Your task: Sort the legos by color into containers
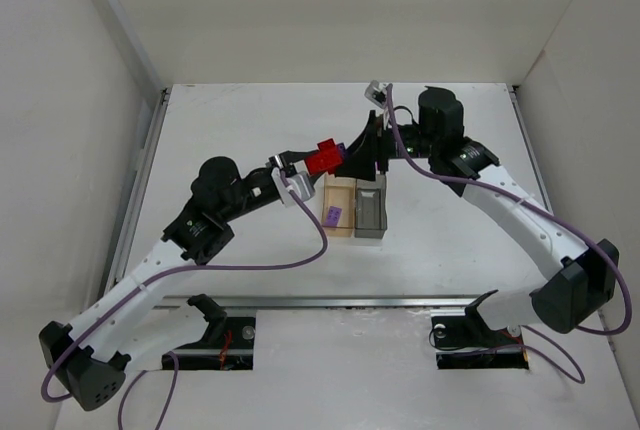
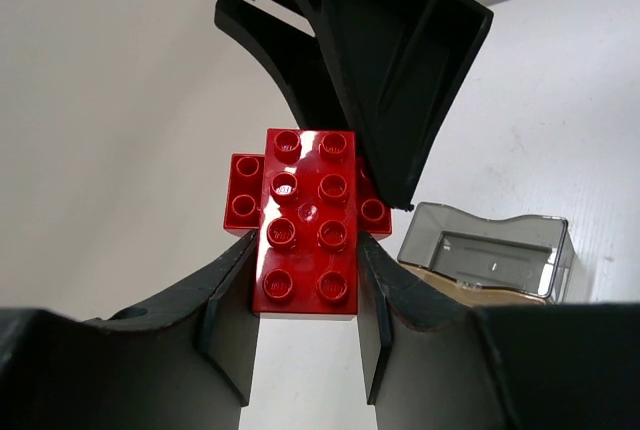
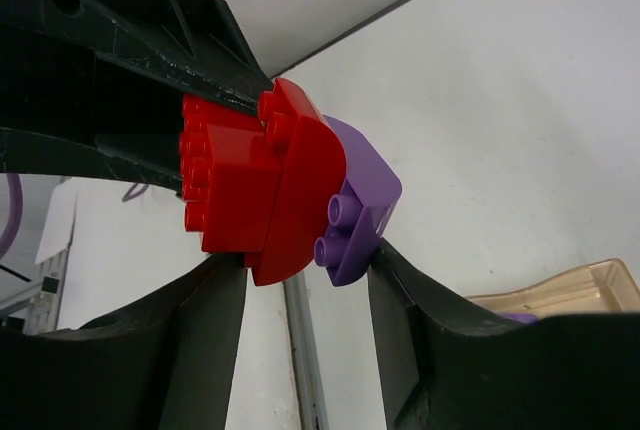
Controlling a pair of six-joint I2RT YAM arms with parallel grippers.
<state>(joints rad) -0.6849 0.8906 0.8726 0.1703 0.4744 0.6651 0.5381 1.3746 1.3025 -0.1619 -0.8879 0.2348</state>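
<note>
My left hand [image 2: 307, 242] is clamped on the red bricks [image 2: 305, 175], holding them up over the tabletop [image 1: 450, 235], just behind the tan tray [image 1: 340, 192] and grey tray [image 1: 371, 230]; a purple brick [image 3: 362, 200] is stuck to the red ones on the side away from that hand; my right hand [image 3: 307, 262] comes in from the opposite side, its fingers flanking the red-and-purple clump, close against it; whether they actually grip it I cannot tell; a second purple brick [image 1: 334, 214] lies in the tan tray; the two trays sit side by side, touching.
</note>
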